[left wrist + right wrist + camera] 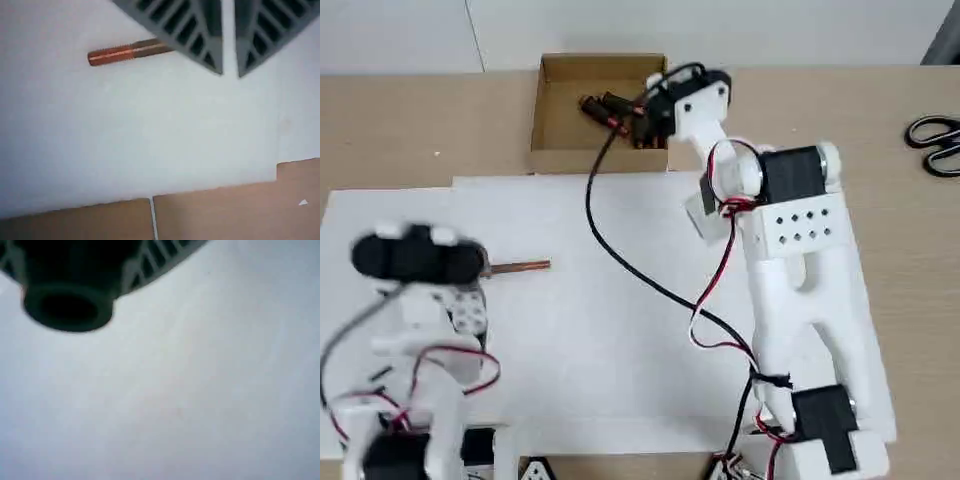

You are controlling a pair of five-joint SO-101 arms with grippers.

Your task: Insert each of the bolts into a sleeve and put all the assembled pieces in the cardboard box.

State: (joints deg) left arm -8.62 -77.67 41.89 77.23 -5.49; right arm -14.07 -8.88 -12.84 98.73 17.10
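A copper bolt lies on the white paper, one end right at my left gripper. In the left wrist view the bolt runs under one ribbed finger. My left gripper is shut to a thin slit, with only paper showing through it. My right gripper hangs over the paper near the right side of the cardboard box. A black sleeve, open end towards the camera, sits against a ribbed finger of the right gripper. Dark assembled pieces lie in the box.
The white paper covers the middle of the tan table. Scissors lie at the far right edge. A black cable trails from the right arm across the paper.
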